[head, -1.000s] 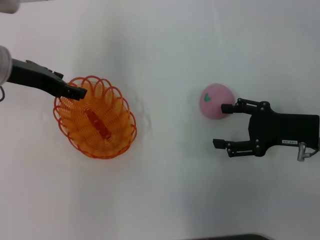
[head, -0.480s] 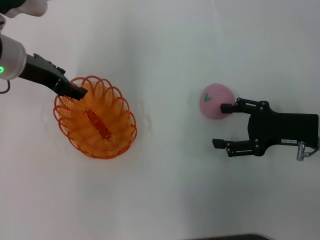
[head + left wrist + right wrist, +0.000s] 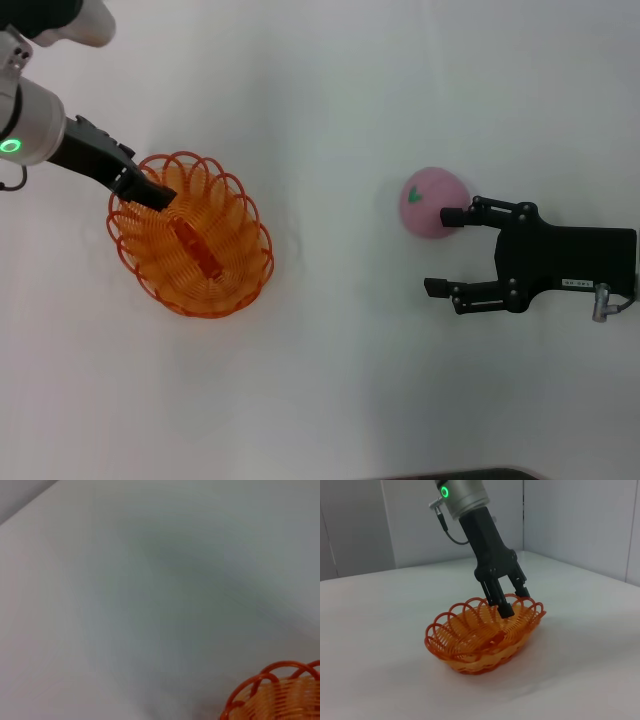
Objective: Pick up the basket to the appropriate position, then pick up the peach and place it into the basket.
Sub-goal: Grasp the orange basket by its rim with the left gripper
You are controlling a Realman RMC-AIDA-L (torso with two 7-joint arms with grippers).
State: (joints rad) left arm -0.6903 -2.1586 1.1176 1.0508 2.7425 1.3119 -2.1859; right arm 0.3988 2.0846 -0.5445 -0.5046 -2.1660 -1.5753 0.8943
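The orange openwork basket (image 3: 195, 245) rests on the white table at the left; it also shows in the right wrist view (image 3: 480, 640) and, as a bit of rim, in the left wrist view (image 3: 280, 692). My left gripper (image 3: 155, 192) reaches down at the basket's far-left rim, one finger inside and one outside, still open around the wire (image 3: 512, 600). The pink peach (image 3: 430, 200) with its green leaf mark lies on the table at the right. My right gripper (image 3: 440, 250) is open and empty, low beside the peach, its upper fingertip (image 3: 452, 215) over the peach's edge.
The white table (image 3: 330, 380) is bare around the basket and the peach. Grey walls (image 3: 570, 520) stand behind the table in the right wrist view. A dark edge (image 3: 460, 474) shows at the table's near side.
My left arm's wrist has swung further into view from the upper left, while its fingertips stay at the basket rim. The basket, the peach and my right gripper have not moved.
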